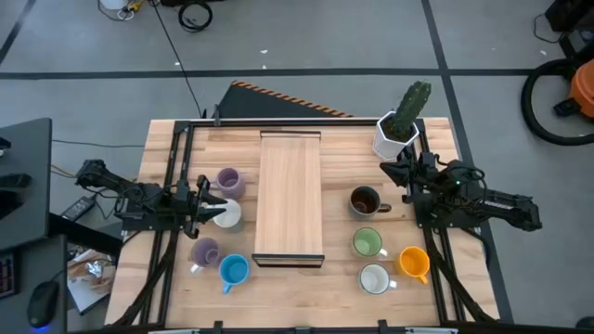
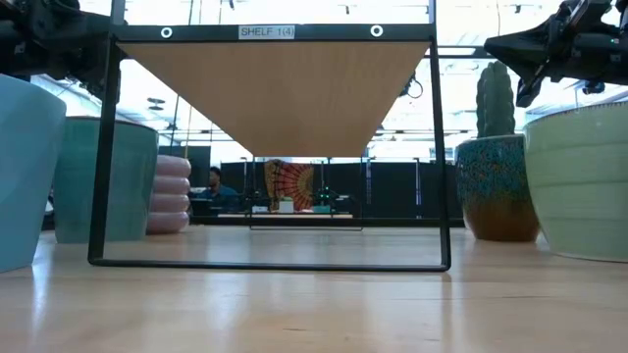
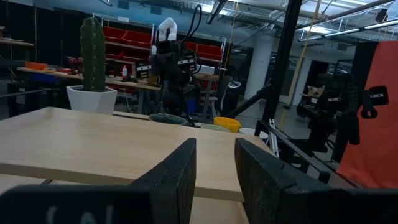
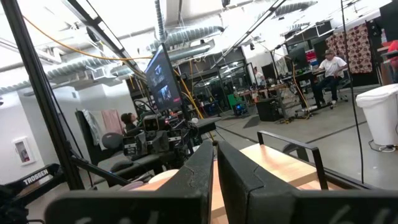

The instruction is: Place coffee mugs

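A wooden shelf (image 1: 290,195) in a black frame stands mid-table. To its left stand a lilac mug (image 1: 228,181), a white mug (image 1: 226,215), a second lilac mug (image 1: 204,251) and a blue mug (image 1: 233,270). To its right stand a dark brown mug (image 1: 364,200), a light green mug (image 1: 368,243), a white mug (image 1: 374,278) and an orange mug (image 1: 414,263). My left gripper (image 1: 208,199) hovers between the far lilac mug and the left white mug, at shelf-top height; its fingers (image 3: 180,174) are a little apart and empty. My right gripper (image 1: 390,170) is shut and empty, raised just beyond the brown mug.
A white faceted pot with a green cactus (image 1: 401,125) stands at the far right corner, close behind my right gripper. Black frame rails (image 1: 176,167) run along both sides of the table. The shelf's top board (image 3: 93,149) is bare. People sit in the room beyond.
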